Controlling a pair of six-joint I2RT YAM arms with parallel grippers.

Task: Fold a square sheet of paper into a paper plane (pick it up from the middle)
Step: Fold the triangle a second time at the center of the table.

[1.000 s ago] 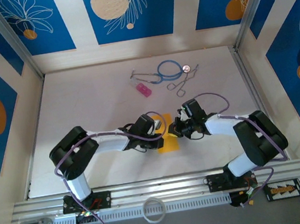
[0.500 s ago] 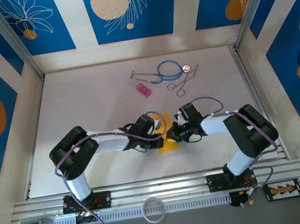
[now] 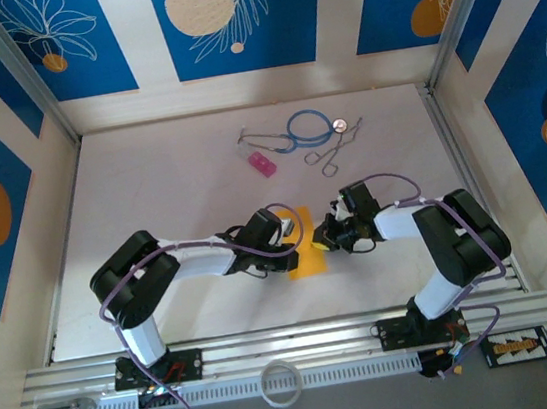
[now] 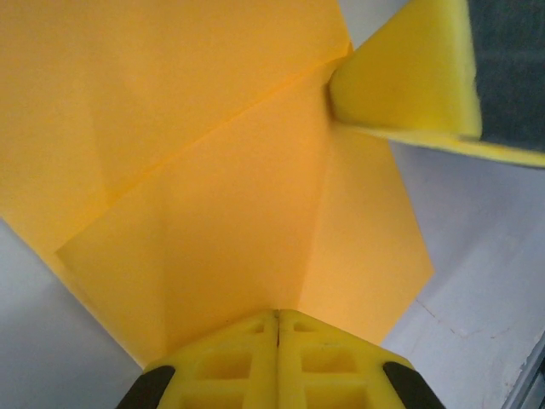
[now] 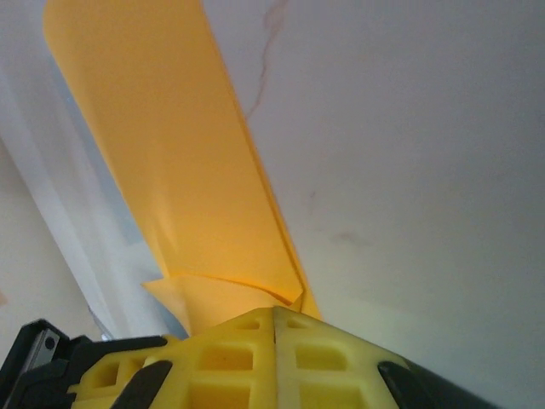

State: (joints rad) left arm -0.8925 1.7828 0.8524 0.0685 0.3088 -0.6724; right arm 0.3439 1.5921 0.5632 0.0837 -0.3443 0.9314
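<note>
We see a thin orange-yellow sheet of paper (image 3: 307, 250) lying near the middle of the smooth white worktop (image 3: 172, 198), between the two arms. It is partly folded. In the left wrist view it has straight, sharp creases, and its flaps lie over each other, so the edges make slanted corners. The paper looks plain and smooth.

The left pincer (image 4: 277, 317) has blocky yellow plastic fingers with square hollows in them. The two fingers are clenched tight together, with only a thin line between them. Their tips touch the near edge of the paper. We cannot tell if the paper is nipped between them or just pressed down.

The right pincer (image 5: 274, 313) is made the same way and is clenched tight too. Its tip sits at the other side of the paper, where a crease meets the edge. A small folded layer curls up right at its tips.

At the back of the worktop, well apart from the paper, lie a small pink block (image 3: 262, 164), a round loop of blue cord (image 3: 309, 126) and a thin metal scissor-shaped tool (image 3: 331, 157)
</note>
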